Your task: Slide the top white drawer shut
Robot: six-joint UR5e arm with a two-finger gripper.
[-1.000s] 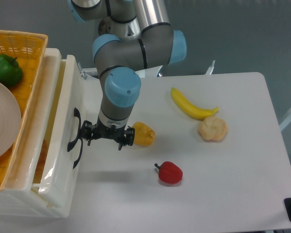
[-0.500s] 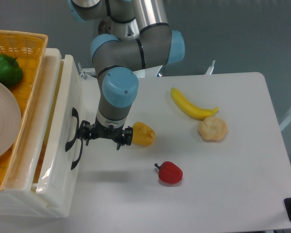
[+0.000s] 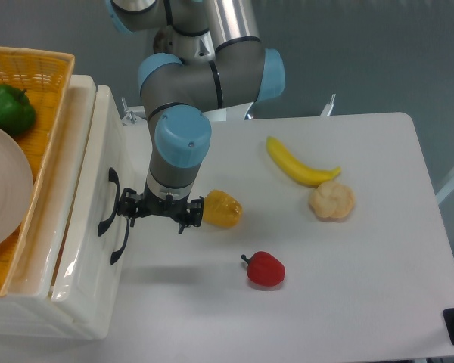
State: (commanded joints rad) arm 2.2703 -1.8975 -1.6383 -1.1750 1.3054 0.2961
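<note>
The top white drawer (image 3: 100,144) sticks out a little from the cabinet at the left, with only a narrow gap left behind its front panel. Its curved black handle (image 3: 106,203) faces the table. The lower drawer's black handle (image 3: 121,242) shows just below it. My gripper (image 3: 160,213) points down at the table right in front of the drawer. Its jaws look spread, and it holds nothing. Its left finger (image 3: 129,209) is against the drawer front beside the handle.
A yellow wicker basket (image 3: 30,64) sits on top of the cabinet, holding a green pepper (image 3: 7,108) and a white plate (image 3: 4,189). On the table lie a yellow pepper (image 3: 221,209) by my gripper, a red pepper (image 3: 265,269), a banana (image 3: 299,166) and a bread roll (image 3: 332,201).
My gripper has moved left with the drawer front ahead of it. The top drawer has slid further into the cabinet and its gap has narrowed.
</note>
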